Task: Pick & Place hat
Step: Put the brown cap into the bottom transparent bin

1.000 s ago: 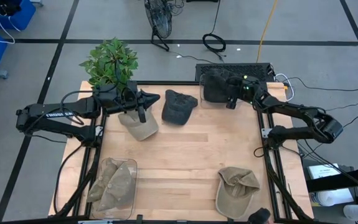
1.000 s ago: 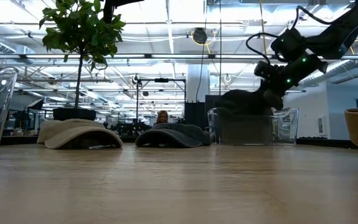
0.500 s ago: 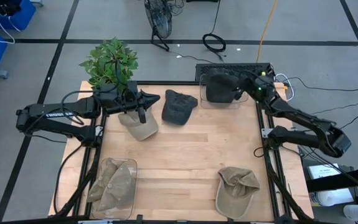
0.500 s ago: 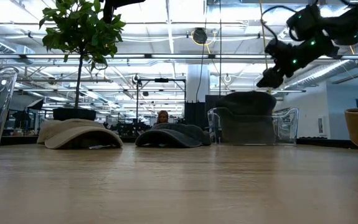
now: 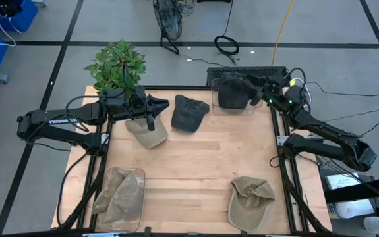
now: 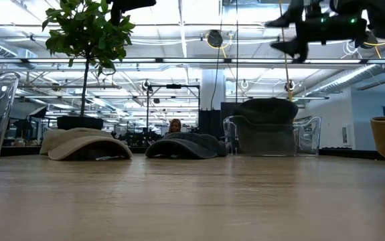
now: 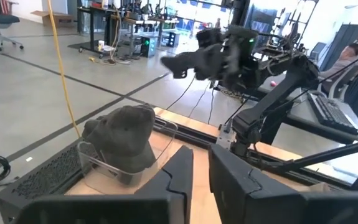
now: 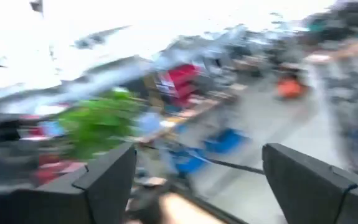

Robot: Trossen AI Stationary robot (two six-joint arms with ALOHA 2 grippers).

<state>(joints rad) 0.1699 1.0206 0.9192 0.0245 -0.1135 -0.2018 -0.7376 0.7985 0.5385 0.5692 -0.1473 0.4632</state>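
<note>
A dark grey hat (image 5: 233, 92) sits in a clear bin (image 6: 311, 136) at the table's far right, bulging above the rim (image 7: 124, 134). My right gripper (image 5: 258, 84) is open and hangs high above the bin's right side (image 6: 287, 33), touching nothing. My left gripper (image 5: 151, 113) is slightly open and hovers above a tan hat (image 5: 148, 133) lying near the far left. A second dark hat (image 5: 189, 112) lies crown up on the table between them.
A potted plant (image 5: 116, 66) stands at the far left corner, behind the left arm. A clear bin with tan hats (image 5: 118, 195) sits at the near left, and a loose tan hat (image 5: 250, 201) lies at the near right. The middle of the table is bare wood.
My right gripper has come off the dark hat in the far-right bin, risen well above it and drawn back toward the table's right edge. The hat has stayed in the bin. The left arm has kept still.
</note>
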